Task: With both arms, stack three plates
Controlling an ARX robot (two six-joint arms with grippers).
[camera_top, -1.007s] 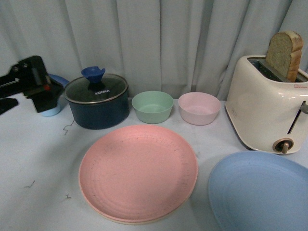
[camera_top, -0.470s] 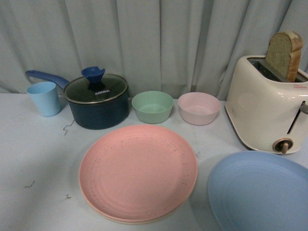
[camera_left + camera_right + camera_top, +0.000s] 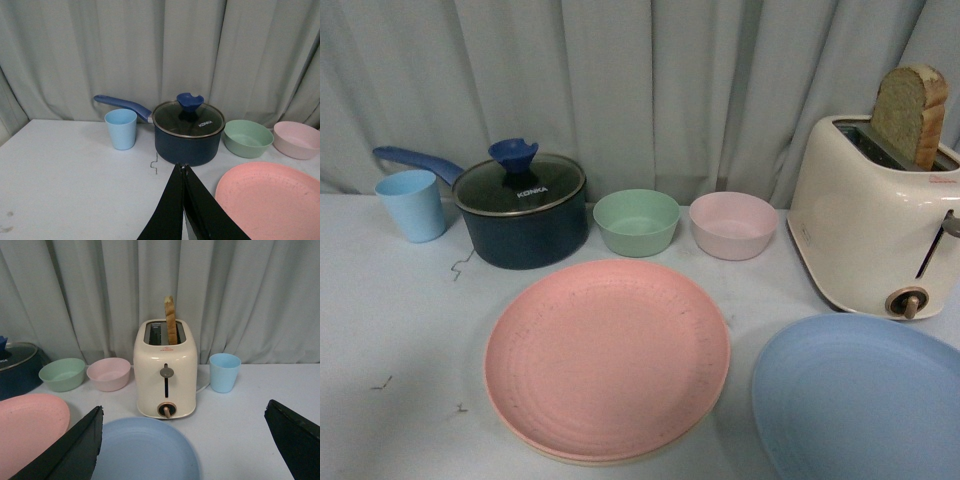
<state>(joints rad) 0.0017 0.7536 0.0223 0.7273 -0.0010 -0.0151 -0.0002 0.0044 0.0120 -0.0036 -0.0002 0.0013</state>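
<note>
The left arm has gone from the front view's 9 o'clock edge, so the blue cup (image 3: 412, 205) now shows whole. The pink plate (image 3: 608, 358) sits on the cream plate (image 3: 582, 462), of which only a rim shows, mid-tabletop (image 3: 390, 330). The light blue plate (image 3: 860, 400) lies apart at the pink one's 4 o'clock, with the toaster (image 3: 865, 225) at its own 12. The left hand (image 3: 182, 167) is pinched closed and empty. The right hand (image 3: 183, 407) is spread wide and empty, facing the blue plate. Best to take its rim away from the toaster, lift level, then centre it on the pink.
</note>
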